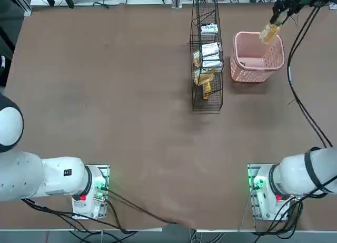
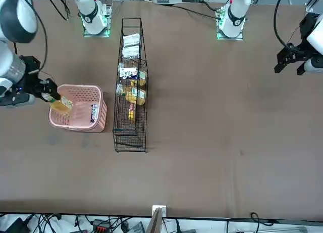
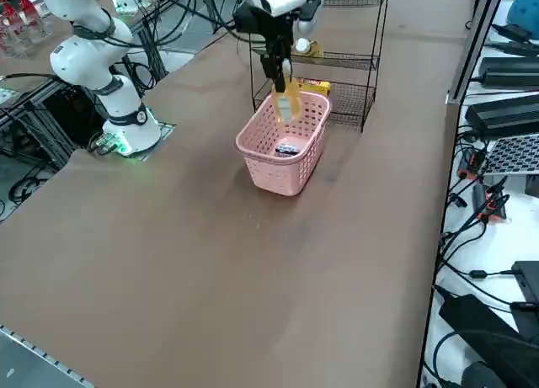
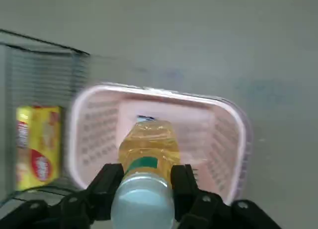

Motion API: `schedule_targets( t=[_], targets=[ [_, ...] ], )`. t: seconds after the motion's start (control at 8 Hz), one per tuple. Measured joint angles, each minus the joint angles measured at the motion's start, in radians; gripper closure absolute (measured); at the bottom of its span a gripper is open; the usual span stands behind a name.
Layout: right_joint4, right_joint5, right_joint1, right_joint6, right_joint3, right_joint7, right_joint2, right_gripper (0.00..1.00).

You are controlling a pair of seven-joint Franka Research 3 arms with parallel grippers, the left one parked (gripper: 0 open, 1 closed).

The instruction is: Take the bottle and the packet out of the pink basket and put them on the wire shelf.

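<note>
Fingers clamped on the neck end of the bottle (image 4: pixel 151 147), the right gripper (image 4: pixel 148 174) reaches in from the far right and points down over the pink basket (image 1: pixel 256 61). Its arm (image 2: pixel 12 66) bends out past the top view's right edge, so the middle links are cut off there. The bottle hangs cap-up, slightly tilted, its lower end above the basket's opening.

Left to right, wire bars cross the goods on the wire shelf (image 1: pixel 206 103), making the labels hard to read; the side view cuts off the rack's top. The packet (image 2: pixel 94 113) lies inside the basket, partly hidden behind the bottle in the wrist view.

A broad stretch of brown surface (image 1: pixel 116 95) runs left of the rack. Between rack and basket lies a narrow strip of surface, both rims apart. Right of the basket, black cables (image 1: pixel 303 103) arc close by its side.
</note>
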State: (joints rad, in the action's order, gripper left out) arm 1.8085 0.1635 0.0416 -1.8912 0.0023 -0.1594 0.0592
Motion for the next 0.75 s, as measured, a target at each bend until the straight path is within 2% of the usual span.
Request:
schedule_targets(
  t=[0.75],
  targets=[
    [-0.125,0.321,-0.001,0.009,0.001,0.069,0.066,0.45]
  ],
)
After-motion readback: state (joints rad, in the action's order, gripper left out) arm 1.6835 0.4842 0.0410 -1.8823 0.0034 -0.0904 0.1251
